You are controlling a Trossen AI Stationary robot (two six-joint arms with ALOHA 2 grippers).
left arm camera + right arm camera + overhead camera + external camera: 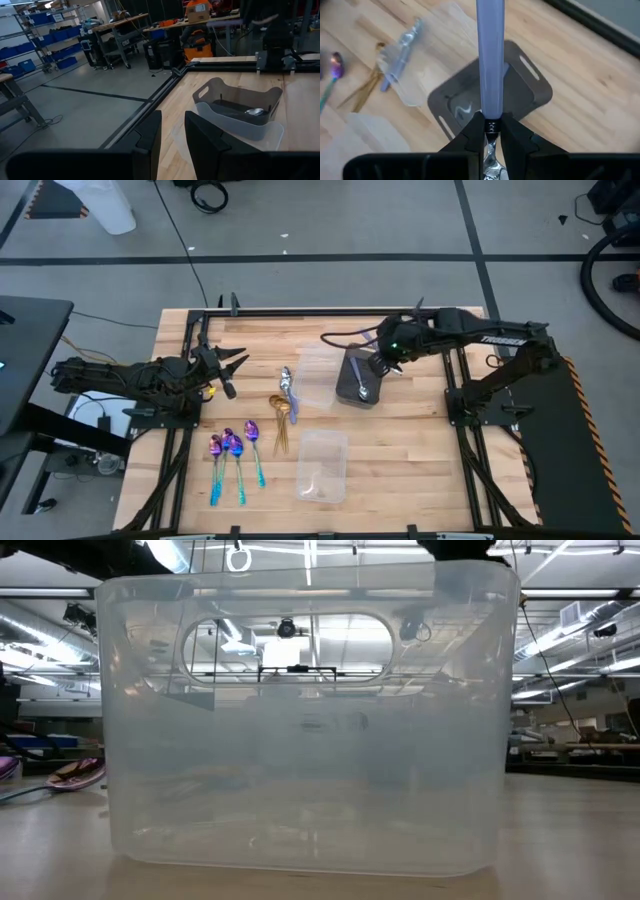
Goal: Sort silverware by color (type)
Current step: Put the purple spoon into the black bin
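pinched between the right gripper point(491, 131)'s two dark fingers, a silver spoon with a pale bluish handle point(490, 60) hangs over the dark grey tray point(530, 95), handle pointing away from the wrist and bowl tucked back toward the palm. one spoon point(364, 387) already lies inside that tray in the high view, so the step in hand looks like dropping this one beside it. to do it well, the right gripper should come low over the tray's middle before letting go, so the spoon lands flat inside the walls rather than bouncing onto the rim or catching a handle slot. a slow, full release would help, since a slim handle can cling to a pad.

another silver spoon point(288, 386) lies at the edge of a clear plastic tray point(316, 379) just left of the grey one, with the gold spoons point(281, 418) near it and the purple-blue spoons point(234, 450) lower left. a second clear tray point(322, 465) sits toward the front edge.

the left gripper point(232, 370) waits at the table's left side, fingers apart and holding nothing.
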